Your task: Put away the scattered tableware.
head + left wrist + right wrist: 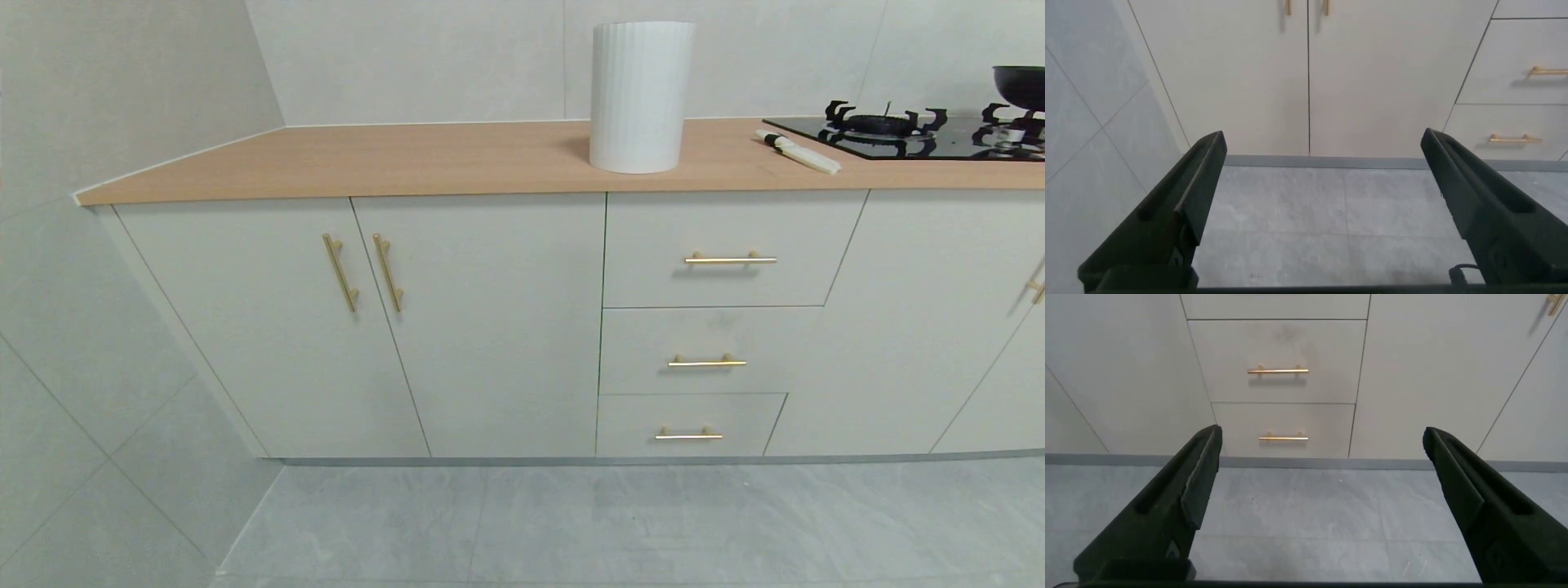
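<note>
1. The left gripper [1323, 140] hangs low over the grey floor tiles [1315, 212]. Its two dark fingers [1184, 204] are spread wide with nothing between them, and it faces the foot of the cabinet doors [1306, 73]
2. The right gripper [1320, 434] is also low over the floor, its fingers [1176, 498] wide apart and empty, facing the lower drawers [1282, 376]
3. In the head view the cabinet front spans the middle of the frame. Two doors with upright gold handles stand left of centre and a stack of three drawers with level gold handles right of centre, all shut
4. The wooden countertop [367, 159] runs across the upper third of the frame
5. The pale utensil [796, 150], with a dark band near one end, lies flat on the countertop at upper right, just beside the black hob [906, 139]; what kind it is cannot be told
6. The white ribbed container [639, 96] stands upright at top centre, near the utensil but apart from it
7. A black pot [1020, 83] sits on the hob at the far upper right edge
</note>
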Motion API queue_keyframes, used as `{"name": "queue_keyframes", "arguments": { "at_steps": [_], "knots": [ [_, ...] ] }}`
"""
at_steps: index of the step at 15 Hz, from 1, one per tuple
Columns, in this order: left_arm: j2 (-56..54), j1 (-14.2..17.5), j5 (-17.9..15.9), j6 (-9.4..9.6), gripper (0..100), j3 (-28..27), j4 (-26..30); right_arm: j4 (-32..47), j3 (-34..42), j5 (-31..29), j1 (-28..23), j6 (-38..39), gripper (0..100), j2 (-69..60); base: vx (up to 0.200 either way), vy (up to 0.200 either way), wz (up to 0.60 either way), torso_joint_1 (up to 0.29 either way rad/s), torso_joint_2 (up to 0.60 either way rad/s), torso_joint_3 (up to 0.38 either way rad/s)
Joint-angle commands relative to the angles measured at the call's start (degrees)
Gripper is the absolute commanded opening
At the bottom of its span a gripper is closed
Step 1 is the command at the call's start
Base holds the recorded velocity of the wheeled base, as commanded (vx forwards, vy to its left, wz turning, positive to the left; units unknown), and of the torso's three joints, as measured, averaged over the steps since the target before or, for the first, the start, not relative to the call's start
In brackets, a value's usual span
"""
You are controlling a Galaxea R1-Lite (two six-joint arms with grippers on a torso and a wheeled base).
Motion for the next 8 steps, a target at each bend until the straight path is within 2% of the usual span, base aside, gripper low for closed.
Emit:
{"name": "queue_keyframes", "arguments": {
  "at_steps": [1,5,8],
  "knots": [
    [0.0,0.0,0.0,-0.33,100,0.0,0.0,0.0,0.0,0.2,0.0,-0.1,100,0.2,0.000,0.000,0.00,0.000,0.00,0.000],
    [0.0,0.0,0.0,-0.33,100,0.0,0.0,0.0,0.0,0.7,0.0,0.0,100,0.2,0.000,0.000,0.00,0.000,0.00,0.000],
    [0.0,0.0,0.0,-0.33,100,0.0,0.0,0.0,0.0,0.7,0.0,0.0,100,0.2,0.200,0.000,0.00,-0.004,0.00,0.002]
  ]
}}
